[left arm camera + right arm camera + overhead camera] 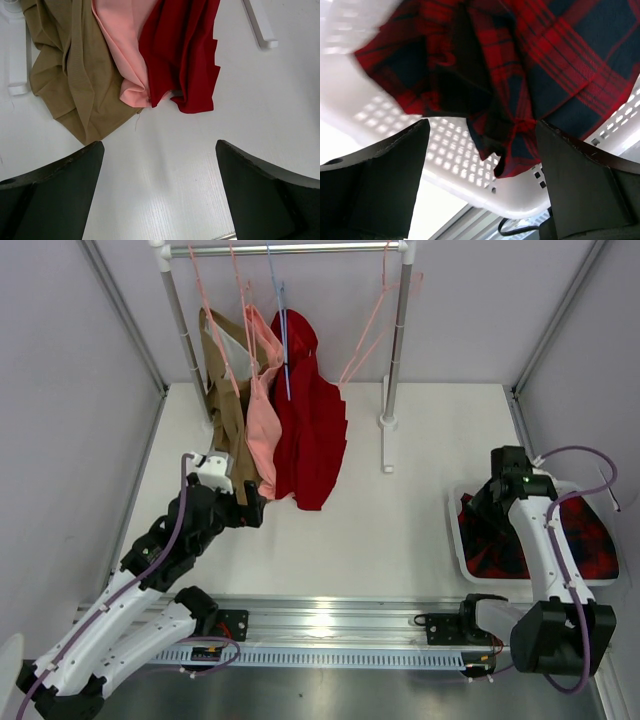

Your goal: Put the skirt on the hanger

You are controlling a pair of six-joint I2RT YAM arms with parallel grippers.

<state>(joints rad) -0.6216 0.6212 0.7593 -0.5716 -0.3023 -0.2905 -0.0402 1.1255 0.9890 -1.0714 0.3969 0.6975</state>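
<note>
- Two arms are in view, one on each side of the table [400,530].
- Right gripper [481,125]: its jaws stand wide apart and clamp nothing.
- The skirt [520,60] lies bunched just ahead of the right gripper. A plaid fold reaches into the gap between the fingers, closer to the right finger [585,170]. Whether the fold touches it cannot be told.
- A white slotted basket [455,160] holds the skirt, and its wall and rim pass under the open jaws.
- From above, the right gripper [485,510] sits over the basket's [455,540] left part. Most of the skirt [592,540] spreads to the gripper's right, inside the basket.
- Left gripper [160,145]: its jaws are also spread wide, with only bare table [175,175] between them.
- Three garments hang ahead of the left gripper with their hems reaching down to the table: a tan one [75,75] ahead-left, a pink one [125,45] straight ahead, and a red one [185,50] ahead-right.
- From above, the left gripper [250,508] is just beside the lower edge of the tan garment [228,410]. The pink garment [262,410] and the red garment [310,430] are beyond it.
- The hanger [361,340] hangs bare from the rail [290,248], far ahead of both grippers and to the right of the red garment. It is well apart from the skirt.
</note>
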